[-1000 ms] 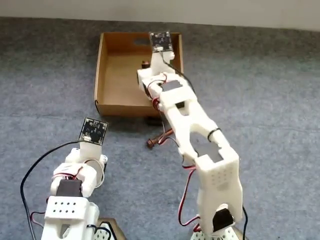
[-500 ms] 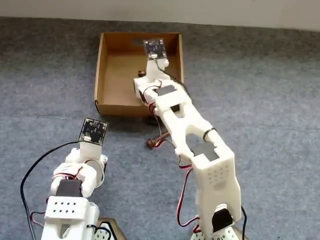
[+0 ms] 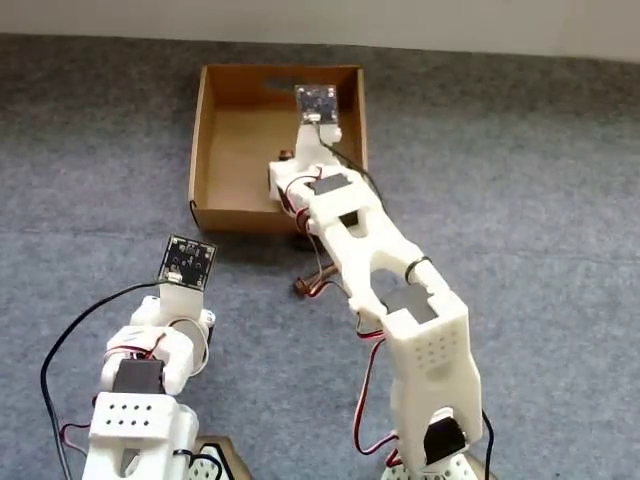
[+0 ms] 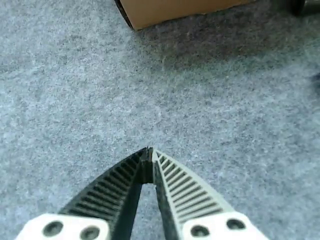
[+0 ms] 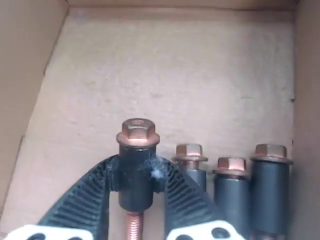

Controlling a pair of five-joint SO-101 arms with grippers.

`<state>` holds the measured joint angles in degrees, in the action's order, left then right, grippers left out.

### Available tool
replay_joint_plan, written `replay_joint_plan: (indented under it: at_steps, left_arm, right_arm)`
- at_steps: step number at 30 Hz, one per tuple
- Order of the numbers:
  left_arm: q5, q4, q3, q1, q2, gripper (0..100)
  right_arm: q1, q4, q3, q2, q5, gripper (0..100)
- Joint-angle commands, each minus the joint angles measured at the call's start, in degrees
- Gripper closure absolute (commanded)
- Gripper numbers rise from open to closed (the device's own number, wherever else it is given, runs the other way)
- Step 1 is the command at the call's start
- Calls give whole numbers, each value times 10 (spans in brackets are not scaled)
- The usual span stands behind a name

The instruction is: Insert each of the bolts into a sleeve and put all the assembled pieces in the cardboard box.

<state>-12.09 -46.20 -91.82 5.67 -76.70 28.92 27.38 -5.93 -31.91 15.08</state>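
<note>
My right gripper (image 5: 137, 167) is shut on a black sleeve with a copper bolt (image 5: 136, 150) through it, held just above the floor of the cardboard box (image 5: 175, 75). Three assembled pieces (image 5: 231, 185) lie side by side next to it, along the box wall. From above, the right arm stretches over the front wall of the box (image 3: 240, 215), its wrist (image 3: 317, 100) inside. My left gripper (image 4: 150, 156) is shut with nothing in it, low over the grey carpet near the left arm's base (image 3: 150, 350).
A loose copper bolt (image 3: 303, 286) lies on the carpet in front of the box, partly under the right arm. A dark sleeve (image 3: 305, 240) sits against the box's front wall. Open carpet lies left and right of the box.
The right arm has come down slightly and toward the front wall inside the box with the assembled piece in its gripper. The left arm has stayed put.
</note>
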Motion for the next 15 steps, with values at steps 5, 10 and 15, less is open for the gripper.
replay_joint_plan:
  at_steps: [5,10,15]
  left_arm:
    - [4,9,2,-7,-7,976]
    - [4,9,2,-7,-7,976]
    - [4,9,2,-7,-7,976]
  right_arm:
    - [-2,23,-10,7,-33,993]
    - [0,22,-9,7,-30,993]
    - [0,22,-8,7,-30,990]
